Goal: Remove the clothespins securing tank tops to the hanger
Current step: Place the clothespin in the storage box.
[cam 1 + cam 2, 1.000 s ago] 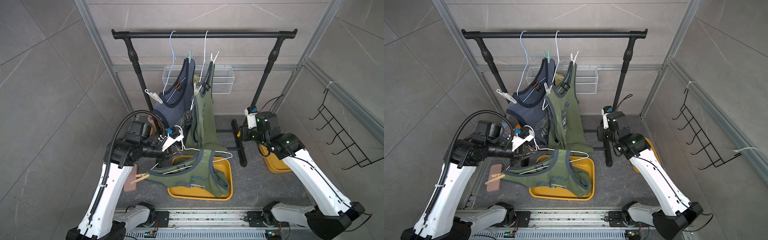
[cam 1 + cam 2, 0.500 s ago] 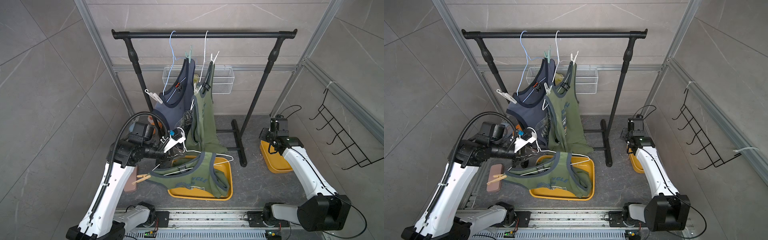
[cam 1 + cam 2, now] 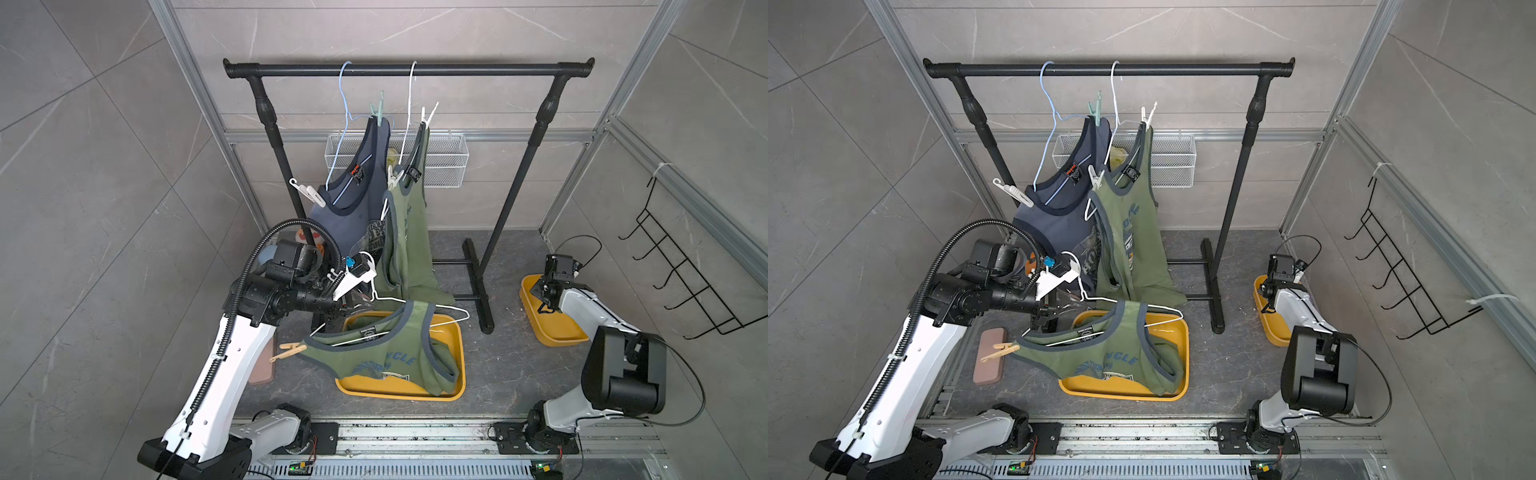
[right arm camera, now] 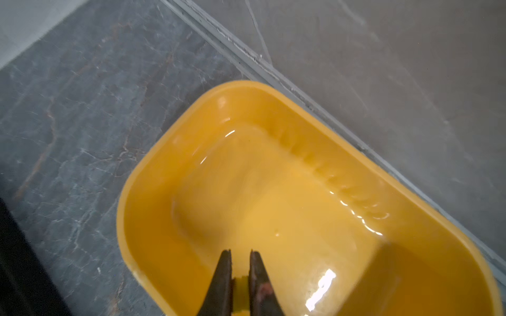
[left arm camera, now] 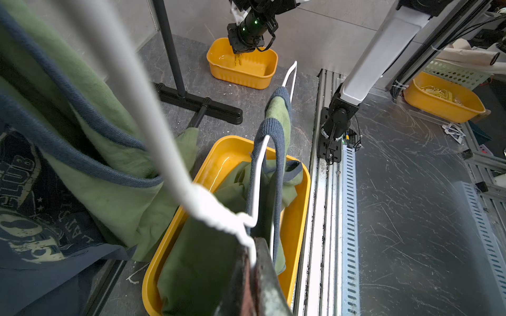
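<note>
Change: right gripper (image 4: 240,251) swung over to side bin (image 4: 273,115).
Wrist views only: pinching yellow clothespin (image 4: 241,287).
My left gripper (image 5: 254,246): clamps hanger (image 5: 149,115).

Three tank tops (image 3: 405,249), three hangers (image 3: 343,104), five clothespins (image 3: 308,192) clipped on

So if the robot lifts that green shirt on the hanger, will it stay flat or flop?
Probably flop: the green shirt sags off the white hanger into the yellow tray. It looks light, since that thin hanger seems to carry it.
</note>
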Available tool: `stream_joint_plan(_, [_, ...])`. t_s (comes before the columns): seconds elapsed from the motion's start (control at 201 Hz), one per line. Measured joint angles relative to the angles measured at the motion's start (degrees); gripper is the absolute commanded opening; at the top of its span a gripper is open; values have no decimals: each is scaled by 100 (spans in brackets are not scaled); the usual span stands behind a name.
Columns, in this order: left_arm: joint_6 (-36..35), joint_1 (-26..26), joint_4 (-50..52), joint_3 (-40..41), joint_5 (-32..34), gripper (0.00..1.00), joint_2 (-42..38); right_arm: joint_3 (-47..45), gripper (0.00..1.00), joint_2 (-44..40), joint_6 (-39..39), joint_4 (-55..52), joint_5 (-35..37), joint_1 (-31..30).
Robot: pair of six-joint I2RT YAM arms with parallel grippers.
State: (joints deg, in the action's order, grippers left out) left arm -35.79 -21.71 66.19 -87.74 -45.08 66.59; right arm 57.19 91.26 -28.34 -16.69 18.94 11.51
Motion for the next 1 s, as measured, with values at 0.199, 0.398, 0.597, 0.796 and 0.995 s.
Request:
stream_joint_plan(0.199, [-24,-101,0,24,50,0,-2,-4,0,382,31,79,20,83])
stream_joint_plan(0.398, [-26,-179,0,39,105,0,-2,-85,7,507,125,162,63,173])
stream_joint_plan(0.597, [-26,-216,-2,111,142,0,0,-90,30,608,168,199,55,199])
stream_joint_plan(0.796, [-26,-254,-2,111,149,0,0,-87,45,680,240,195,44,205])
stream_joint_plan(0.995, [-26,-302,-4,111,155,0,17,-83,48,616,236,181,-48,269])
